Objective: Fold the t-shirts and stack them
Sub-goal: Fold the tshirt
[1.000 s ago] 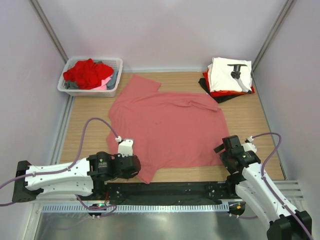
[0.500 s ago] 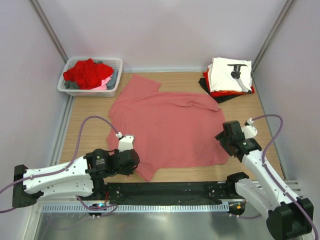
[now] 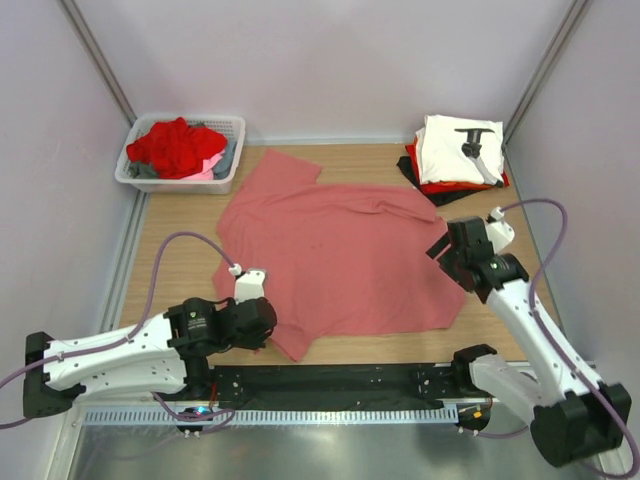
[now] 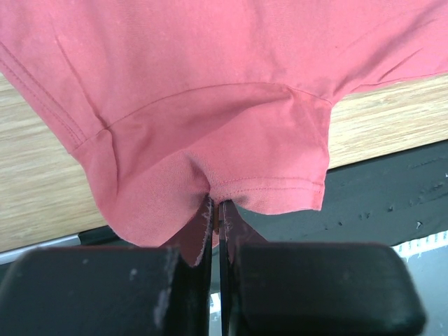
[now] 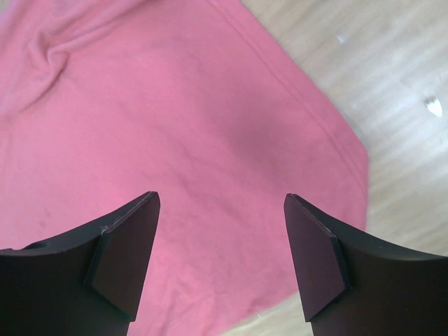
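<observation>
A large salmon-pink t-shirt (image 3: 340,250) lies spread over the wooden table. My left gripper (image 3: 268,328) is at its near-left corner, shut on the hem of a sleeve. In the left wrist view the pink sleeve (image 4: 231,147) bunches into the closed left gripper (image 4: 215,208). My right gripper (image 3: 447,260) hovers open over the shirt's right edge; in its wrist view the right gripper (image 5: 220,203) has flat pink cloth (image 5: 175,119) and bare wood beneath it. Folded tees are stacked at the back right, a white one with black print (image 3: 455,148) on top of a red one (image 3: 450,187).
A white basket (image 3: 135,172) at the back left holds crumpled red tees (image 3: 170,145) and some grey cloth (image 3: 228,155). A black strip (image 3: 340,380) runs along the table's near edge. Bare wood (image 5: 392,84) shows to the right of the shirt.
My right arm has moved away from the near edge, up along the shirt's right side, jaws still open. The left gripper has shifted slightly with the sleeve in it.
</observation>
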Controlling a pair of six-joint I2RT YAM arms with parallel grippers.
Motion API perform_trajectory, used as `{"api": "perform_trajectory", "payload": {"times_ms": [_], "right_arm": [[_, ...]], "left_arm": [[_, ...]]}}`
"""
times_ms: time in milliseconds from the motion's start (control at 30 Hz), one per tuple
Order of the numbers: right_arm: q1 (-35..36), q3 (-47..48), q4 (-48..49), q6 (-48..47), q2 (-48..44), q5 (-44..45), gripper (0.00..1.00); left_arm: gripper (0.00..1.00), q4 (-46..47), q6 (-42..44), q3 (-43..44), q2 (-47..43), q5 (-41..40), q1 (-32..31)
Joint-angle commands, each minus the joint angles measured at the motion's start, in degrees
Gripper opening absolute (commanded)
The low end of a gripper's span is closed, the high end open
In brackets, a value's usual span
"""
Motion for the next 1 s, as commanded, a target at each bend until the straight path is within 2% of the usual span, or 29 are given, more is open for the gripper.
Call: {"api": "perform_trajectory", "payload": {"times_ms": [0,167,367,433,467,500,533,567,633,733,867,900,967], "right_arm": [[-0.24,-8.0,-6.77,6.99,-8.2,-1.34,0.78],[-0.24,-19.24,-4.31,8.94,-9.44,-6.78,0.79],[-0.33,-25.15,3.86,9.56,-5.06,-8.3,0.77],[-0.24,-24.9,5.18,8.77,-2.86,-7.24,0.73],[-0.24,-24.2,5.62,8.33,-2.59,-6.72,0.62],[-0.24,-23.76,6.32,7.28,-2.41,-5.49,0.56],[-0.24,-22.97,6.33,6.75,-2.32,-5.13,0.46],[-0.33,-20.87,6.5,5.79,-2.15,-4.69,0.21],[-0.24,-18.4,6.59,2.98,-1.45,-3.47,0.12],[-0.16,-11.29,5.8,-2.9,4.68,-4.5,0.07],[-0.07,2.75,2.2,-13.44,20.59,-6.7,0.01],[-0.15,5.05,1.15,-15.65,27.84,-7.67,0.01],[-0.07,11.8,-0.61,-20.84,34.91,-9.43,0.19]], "left_arm": [[0.0,1.7,0.92,1.33,0.28,-0.49,0.2],[0.0,2.05,1.27,1.15,0.46,0.39,0.29],[0.0,2.05,1.27,1.24,0.28,0.3,0.2],[0.0,1.79,1.01,1.16,0.37,0.3,0.2],[0.0,1.79,1.1,1.24,0.37,0.22,0.2],[0.0,1.79,1.01,1.24,0.37,0.13,0.29],[0.0,1.79,1.01,1.33,0.37,-0.05,0.29],[0.0,1.7,1.1,1.33,0.46,-0.14,0.2],[0.0,1.61,1.1,1.42,0.55,-0.4,0.2],[0.0,1.53,0.84,1.42,0.46,-0.92,0.29],[0.0,1.0,0.13,1.33,-0.07,-1.37,0.2],[0.0,1.0,0.04,1.33,-0.42,-1.45,0.2],[0.0,0.74,-0.31,1.42,-0.51,-2.16,0.2]]}}
